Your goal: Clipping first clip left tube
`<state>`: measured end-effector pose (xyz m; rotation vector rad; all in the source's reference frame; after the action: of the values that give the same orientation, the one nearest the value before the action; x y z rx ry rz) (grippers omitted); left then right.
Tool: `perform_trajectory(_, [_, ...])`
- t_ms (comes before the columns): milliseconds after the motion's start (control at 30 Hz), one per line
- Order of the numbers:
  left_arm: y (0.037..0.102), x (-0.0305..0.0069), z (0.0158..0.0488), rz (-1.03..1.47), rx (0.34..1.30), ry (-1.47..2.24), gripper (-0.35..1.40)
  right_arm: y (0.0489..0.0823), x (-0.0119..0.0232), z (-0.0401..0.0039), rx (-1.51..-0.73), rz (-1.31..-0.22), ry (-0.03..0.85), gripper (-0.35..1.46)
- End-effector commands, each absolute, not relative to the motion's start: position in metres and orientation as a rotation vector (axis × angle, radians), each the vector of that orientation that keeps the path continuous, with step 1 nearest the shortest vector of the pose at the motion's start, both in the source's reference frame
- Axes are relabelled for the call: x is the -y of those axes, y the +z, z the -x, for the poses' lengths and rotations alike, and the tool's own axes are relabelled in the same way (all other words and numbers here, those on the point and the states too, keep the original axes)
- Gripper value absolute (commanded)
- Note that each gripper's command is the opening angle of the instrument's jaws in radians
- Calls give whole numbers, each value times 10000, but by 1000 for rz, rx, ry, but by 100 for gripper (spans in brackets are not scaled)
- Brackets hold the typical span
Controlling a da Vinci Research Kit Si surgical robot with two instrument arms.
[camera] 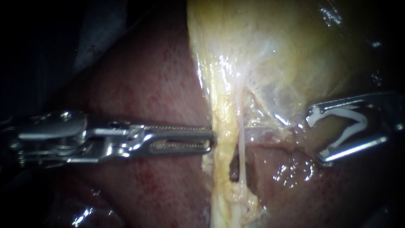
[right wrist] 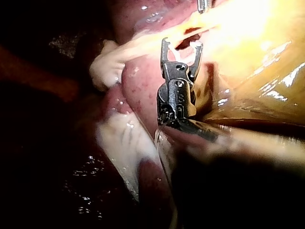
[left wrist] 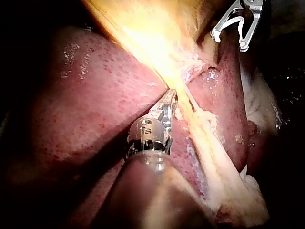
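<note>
Two instruments are in the field. My left instrument [camera: 211,141] has its long serrated jaws closed on the edge of the thick yellow fatty left tube [camera: 221,147]. This is one of two tubes. The second, a thin pale tube [camera: 241,143], runs just beside it. My right instrument [camera: 316,135] stands apart from both tubes, its jaws wide around one white V-shaped clip [camera: 344,113]. One dark red liver [camera: 147,84] and one yellow gallbladder [camera: 287,42] show.
</note>
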<state>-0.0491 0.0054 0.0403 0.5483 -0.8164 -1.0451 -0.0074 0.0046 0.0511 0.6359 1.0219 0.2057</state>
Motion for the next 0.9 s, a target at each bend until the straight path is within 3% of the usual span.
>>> perform_trajectory(33, [403,-54,490,-549,817,-1045,-35,511,-46,74,-1022,-636,205,53])
perform_trajectory(900, [344,-42,449,-567,824,-1061,-35,517,-14,39,-1018,-642,191,55])
